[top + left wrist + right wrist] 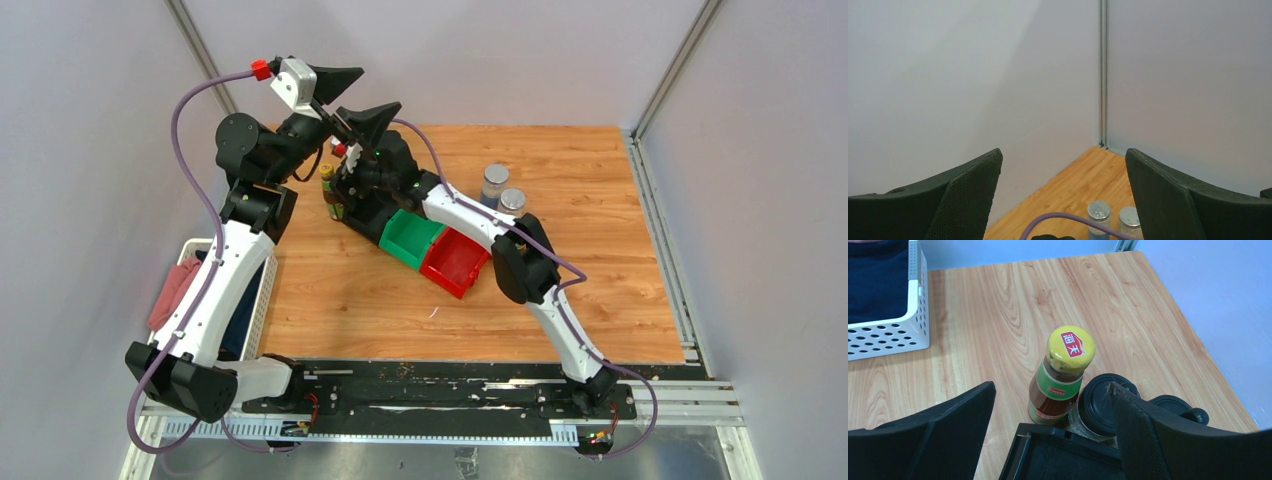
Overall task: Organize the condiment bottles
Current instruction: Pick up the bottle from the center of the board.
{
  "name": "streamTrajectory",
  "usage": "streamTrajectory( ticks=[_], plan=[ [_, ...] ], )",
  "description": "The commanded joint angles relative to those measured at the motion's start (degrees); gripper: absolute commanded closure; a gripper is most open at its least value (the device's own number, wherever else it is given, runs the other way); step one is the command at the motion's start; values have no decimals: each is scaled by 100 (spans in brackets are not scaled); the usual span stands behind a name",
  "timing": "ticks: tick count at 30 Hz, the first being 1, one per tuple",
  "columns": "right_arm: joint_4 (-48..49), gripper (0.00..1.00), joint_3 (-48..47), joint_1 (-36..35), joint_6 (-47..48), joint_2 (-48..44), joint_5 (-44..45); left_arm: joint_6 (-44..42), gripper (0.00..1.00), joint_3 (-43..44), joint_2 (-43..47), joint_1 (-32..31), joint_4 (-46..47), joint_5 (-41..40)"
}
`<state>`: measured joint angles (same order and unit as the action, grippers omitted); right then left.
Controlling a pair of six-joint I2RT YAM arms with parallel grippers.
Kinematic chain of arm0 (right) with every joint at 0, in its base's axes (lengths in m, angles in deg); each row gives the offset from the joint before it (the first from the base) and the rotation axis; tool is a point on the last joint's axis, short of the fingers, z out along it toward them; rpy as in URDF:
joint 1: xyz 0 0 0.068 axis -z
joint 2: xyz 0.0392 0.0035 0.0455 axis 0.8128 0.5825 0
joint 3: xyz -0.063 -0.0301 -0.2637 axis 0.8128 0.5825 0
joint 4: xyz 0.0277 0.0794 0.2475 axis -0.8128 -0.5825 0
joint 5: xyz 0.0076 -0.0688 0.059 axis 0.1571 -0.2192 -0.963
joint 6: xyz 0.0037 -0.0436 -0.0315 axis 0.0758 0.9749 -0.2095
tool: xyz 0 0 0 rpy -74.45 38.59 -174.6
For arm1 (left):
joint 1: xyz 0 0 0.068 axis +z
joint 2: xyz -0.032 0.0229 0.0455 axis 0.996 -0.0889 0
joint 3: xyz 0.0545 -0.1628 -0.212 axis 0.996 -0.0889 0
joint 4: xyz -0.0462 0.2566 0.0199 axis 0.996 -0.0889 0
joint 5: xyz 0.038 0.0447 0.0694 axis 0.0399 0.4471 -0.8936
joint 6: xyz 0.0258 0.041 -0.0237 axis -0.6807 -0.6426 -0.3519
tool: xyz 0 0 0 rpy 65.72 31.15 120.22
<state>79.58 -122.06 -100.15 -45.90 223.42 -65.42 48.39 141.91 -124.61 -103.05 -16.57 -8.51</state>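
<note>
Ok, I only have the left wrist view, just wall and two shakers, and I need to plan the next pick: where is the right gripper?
Observer: The right gripper is open, over the black bin toward the far left of the table.
Operator: Any bottles near it?
Observer: A yellow-capped bottle stands upright on the table just beyond that bin, beside a black-capped bottle.
Operator: And the other bins?
Observer: The green bin and red bin sit in a row with the black one; no bottles show in them.
</note>
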Motion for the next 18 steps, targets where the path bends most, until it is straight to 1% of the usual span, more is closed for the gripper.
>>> streamTrajectory(
  ticks=[1, 18],
  plan=[
    [443, 13, -252, -69, -223, 181, 158, -9, 0, -56, -17, -57, 119, 63],
    [987, 13, -393, -64, -645, 466, 327, 21, 0, -61, -130, -57, 123, 94]
  ],
)
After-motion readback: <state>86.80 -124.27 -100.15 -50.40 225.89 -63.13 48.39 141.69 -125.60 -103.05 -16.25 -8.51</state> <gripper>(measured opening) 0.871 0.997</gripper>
